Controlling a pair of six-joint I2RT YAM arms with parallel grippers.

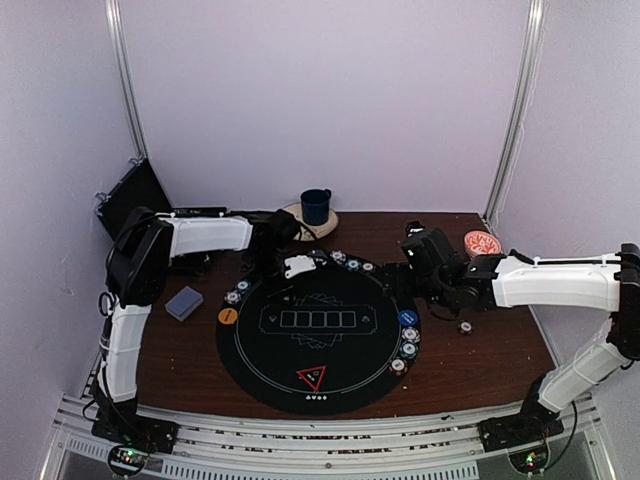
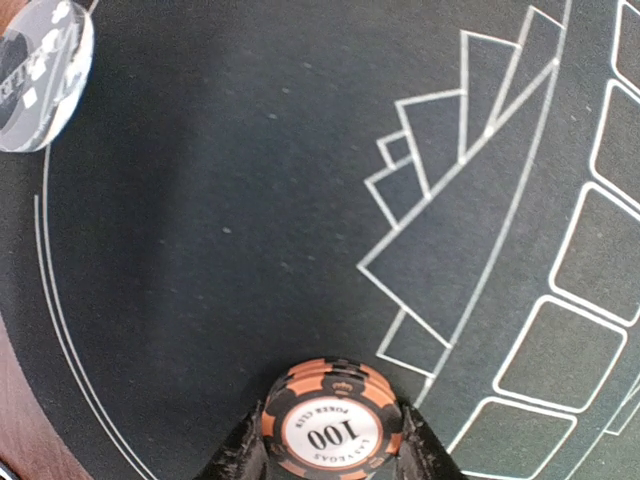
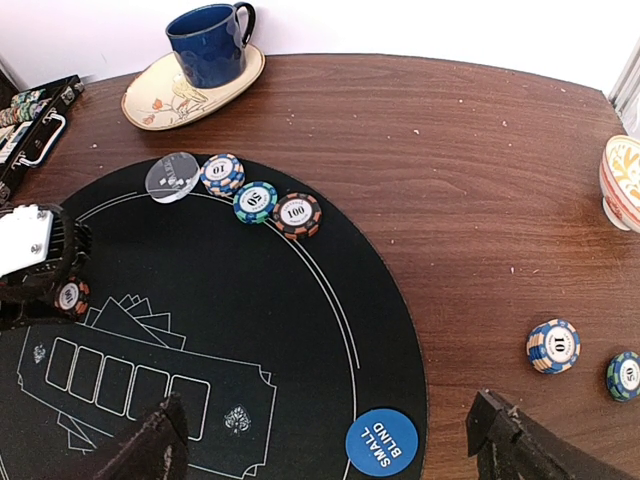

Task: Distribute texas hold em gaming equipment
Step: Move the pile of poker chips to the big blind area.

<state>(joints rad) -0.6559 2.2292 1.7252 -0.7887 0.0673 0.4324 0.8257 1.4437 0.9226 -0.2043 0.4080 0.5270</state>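
Observation:
In the left wrist view my left gripper (image 2: 332,440) is shut on a small stack of orange-and-black "100" poker chips (image 2: 332,425), just above the black round mat (image 2: 220,230). From above, that gripper (image 1: 287,283) hangs over the mat's upper left part. My right gripper (image 3: 328,432) is open with nothing in it, over the mat's right edge above the blue "small blind" button (image 3: 381,442). Three chip stacks (image 3: 256,202) line the mat's far rim. A grey-blue deck of cards (image 1: 184,302), an orange button (image 1: 228,316) and the red-edged triangle marker (image 1: 311,378) show from above.
A dark blue mug (image 3: 210,45) stands on a saucer at the back. A red-patterned bowl (image 3: 625,180) sits at the far right, with two loose chip stacks (image 3: 553,346) on the wood near it. A clear disc (image 3: 172,177) lies on the mat's rim. An open black case (image 1: 130,195) is at back left.

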